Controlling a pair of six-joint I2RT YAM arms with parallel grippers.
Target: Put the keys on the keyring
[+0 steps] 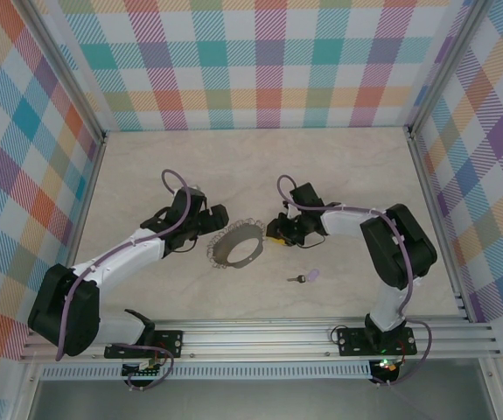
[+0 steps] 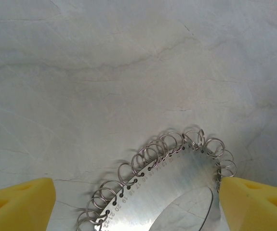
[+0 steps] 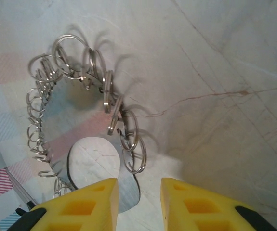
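Enclosure: plaid-printed walls (image 1: 260, 61) on three sides, aluminium rail (image 1: 260, 332) along the near edge. The surface (image 1: 356, 166) is pale marble-look with thin grey veins.

Left arm (image 1: 120, 258): white links and black joints, reaching in from the near left toward the centre. Right arm (image 1: 391, 245): same build, folded at the elbow and reaching in from the right. A purple cable runs along each.

Keyring (image 1: 220, 251): lies flat at mid-surface between the two arms. It is a thin silver plate with an oval opening. Small split rings (image 2: 177, 144) hang from holes round most of its rim. Engraved numbers (image 2: 116, 207) sit beside the holes.

Left claw (image 2: 136, 197): spread wide over the left side of the keyring. Its yellow pads (image 2: 18, 202) stand far apart with the plate's rim between them. The right-hand pad is at the rim's edge. I cannot tell whether it actually touches.

Right claw (image 3: 139, 197): at the right side of the keyring, jaws drawn close but not pressed together. A narrow gap shows between the yellow pads (image 3: 87, 204). The plate's edge reaches into that gap next to one pad, with bare surface between it and the other pad. No pinch is visible.

Key (image 1: 306, 276): tiny, with a dark head, a short thin blade and a lilac tag. It lies on the surface nearer the rail than the keyring. It is off toward the right arm's base, clear of the keyring and apart from both claws.
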